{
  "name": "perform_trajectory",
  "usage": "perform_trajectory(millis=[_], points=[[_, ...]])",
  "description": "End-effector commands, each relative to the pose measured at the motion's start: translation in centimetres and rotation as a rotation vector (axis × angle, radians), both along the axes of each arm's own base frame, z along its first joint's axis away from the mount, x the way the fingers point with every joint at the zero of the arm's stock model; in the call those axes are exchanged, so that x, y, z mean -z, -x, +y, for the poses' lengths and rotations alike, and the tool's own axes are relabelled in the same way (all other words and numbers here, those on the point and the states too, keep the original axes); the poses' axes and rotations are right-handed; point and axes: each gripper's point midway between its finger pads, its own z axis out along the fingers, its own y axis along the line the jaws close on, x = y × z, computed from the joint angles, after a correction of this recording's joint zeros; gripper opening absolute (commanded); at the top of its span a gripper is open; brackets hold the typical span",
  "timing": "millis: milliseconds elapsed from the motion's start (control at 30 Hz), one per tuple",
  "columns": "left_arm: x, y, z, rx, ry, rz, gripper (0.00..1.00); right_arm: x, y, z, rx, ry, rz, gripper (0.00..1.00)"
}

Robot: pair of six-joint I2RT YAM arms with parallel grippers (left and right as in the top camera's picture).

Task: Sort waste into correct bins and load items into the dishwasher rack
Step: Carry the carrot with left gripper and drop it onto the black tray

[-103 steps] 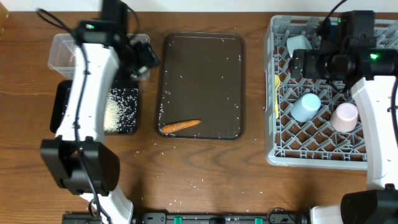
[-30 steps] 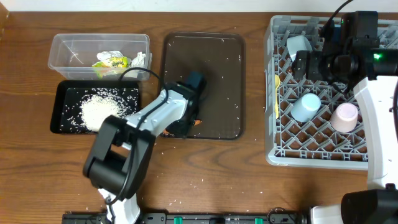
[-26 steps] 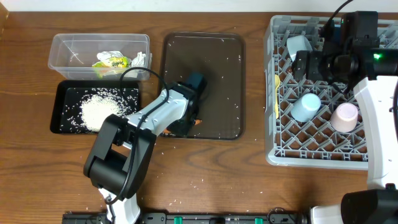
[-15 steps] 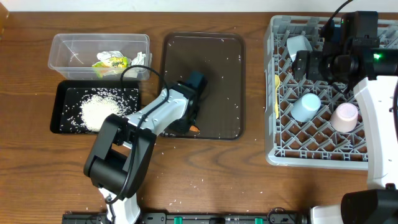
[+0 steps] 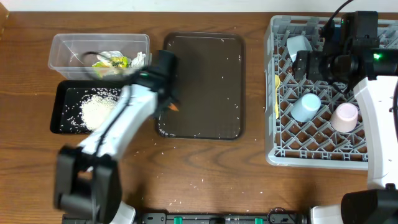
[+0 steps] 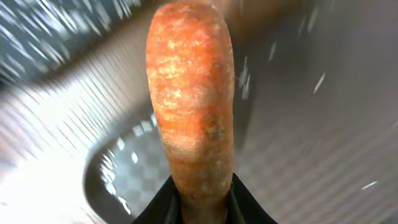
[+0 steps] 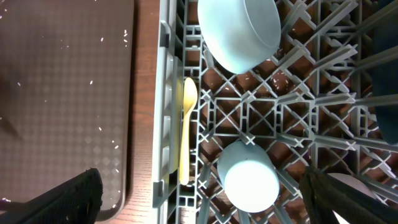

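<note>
Rice [image 5: 93, 113] in black tray [image 5: 62, 93], spoon [image 7: 186, 134] in rack [image 7: 163, 93]

The overhead camera is fixed above the table [image 5: 205, 168] and faces straight down from far off. It covers the full width from the clear tub [image 5: 68, 50] to the dishwasher rack [image 5: 311, 160].

The left wrist camera sits very close to the carrot [image 6: 189, 112], which fills the centre of its frame. Its background is blurred.

The right wrist camera looks straight down from nearer than the overhead, onto the rack's left side and the right edge of the brown serving tray [image 7: 62, 93]. The overhead view also shows both regions.
</note>
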Motion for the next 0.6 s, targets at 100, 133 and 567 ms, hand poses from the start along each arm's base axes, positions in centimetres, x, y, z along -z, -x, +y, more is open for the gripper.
perform_trajectory(millis=[100,133,567], points=[[-2.4,-1.1,9.1,-0.205,-0.133,-0.064,0.15,-0.7,-0.1,-0.4,0.014,0.004,-0.017,0.99],[-2.1,-0.9,10.6,-0.242,-0.157,-0.057,0.15,-0.7,-0.1,-0.4,0.014,0.004,-0.017,0.99],[5.5,1.9,18.7,-0.459,-0.228,0.178,0.16,-0.6,-0.1,-0.4,0.014,0.004,-0.017,0.99]])
